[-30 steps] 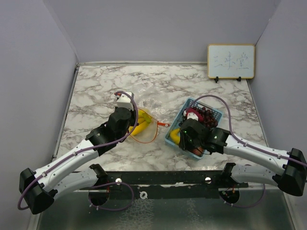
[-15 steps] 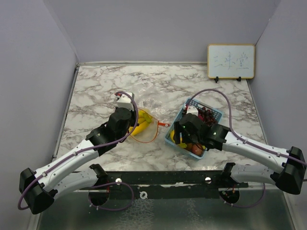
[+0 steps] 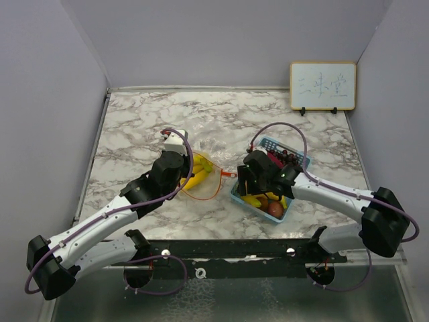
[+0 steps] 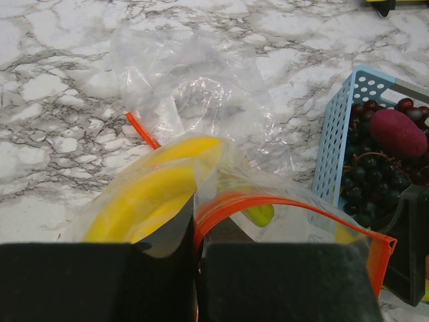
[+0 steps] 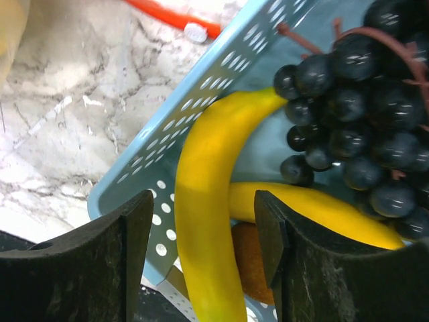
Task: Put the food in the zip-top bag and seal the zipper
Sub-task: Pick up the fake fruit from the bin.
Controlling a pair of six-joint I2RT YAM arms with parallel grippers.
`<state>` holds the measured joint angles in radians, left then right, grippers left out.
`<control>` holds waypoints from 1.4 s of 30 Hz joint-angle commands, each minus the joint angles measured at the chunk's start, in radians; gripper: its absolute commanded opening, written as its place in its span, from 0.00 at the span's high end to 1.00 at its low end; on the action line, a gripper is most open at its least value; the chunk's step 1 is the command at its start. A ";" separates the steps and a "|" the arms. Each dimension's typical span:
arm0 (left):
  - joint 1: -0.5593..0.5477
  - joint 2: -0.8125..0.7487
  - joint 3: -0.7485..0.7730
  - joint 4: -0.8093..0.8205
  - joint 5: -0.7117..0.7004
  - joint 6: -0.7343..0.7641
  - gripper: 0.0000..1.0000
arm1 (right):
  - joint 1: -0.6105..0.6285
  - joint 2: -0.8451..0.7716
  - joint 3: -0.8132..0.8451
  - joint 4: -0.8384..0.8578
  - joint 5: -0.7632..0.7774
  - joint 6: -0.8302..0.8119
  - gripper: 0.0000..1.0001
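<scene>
The right gripper (image 5: 201,231) has opened and shifted left over the bananas (image 5: 201,154).

Marble-patterned table (image 3: 134,121), white with grey veins, walled in at the left, the back and the right. Left of centre on it, a crumpled clear zip-top bag (image 4: 194,94) with an orange zipper (image 4: 295,201). Just beside, to the right, a light blue perforated basket (image 4: 335,141), set at a slant. Propped upright at the far right corner, a small whiteboard (image 3: 322,86).

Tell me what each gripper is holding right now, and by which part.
The left gripper pinches the zip-top bag by its orange zipper rim at the mouth. The right gripper holds nothing; its jaws stand open over a banana in the basket.
</scene>
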<state>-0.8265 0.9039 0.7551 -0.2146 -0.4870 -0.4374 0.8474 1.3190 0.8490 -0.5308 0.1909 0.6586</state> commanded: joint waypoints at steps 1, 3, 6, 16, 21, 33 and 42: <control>0.003 -0.008 -0.010 -0.001 0.008 -0.004 1.00 | -0.004 0.032 -0.019 0.032 -0.118 -0.015 0.39; 0.003 -0.009 -0.012 0.001 0.004 -0.004 1.00 | -0.004 0.027 -0.038 0.016 -0.125 -0.010 0.39; 0.005 -0.008 -0.013 0.002 0.001 -0.002 1.00 | -0.004 0.011 -0.071 0.012 -0.139 -0.001 0.40; 0.006 -0.004 -0.003 -0.010 0.000 -0.001 1.00 | -0.004 0.075 -0.105 0.086 -0.208 -0.011 0.57; 0.007 -0.018 -0.010 -0.014 -0.009 -0.008 1.00 | -0.005 0.002 -0.053 0.016 -0.175 -0.033 0.85; 0.009 -0.003 -0.012 0.000 0.018 -0.030 1.00 | -0.004 -0.237 0.166 -0.141 -0.298 -0.169 0.95; 0.010 0.000 -0.003 0.003 0.032 -0.040 1.00 | 0.008 -0.221 0.196 0.177 -0.899 -0.222 0.97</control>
<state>-0.8238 0.9043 0.7540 -0.2180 -0.4786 -0.4618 0.8417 1.0561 1.0214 -0.5110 -0.4084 0.4732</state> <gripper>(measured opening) 0.009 0.343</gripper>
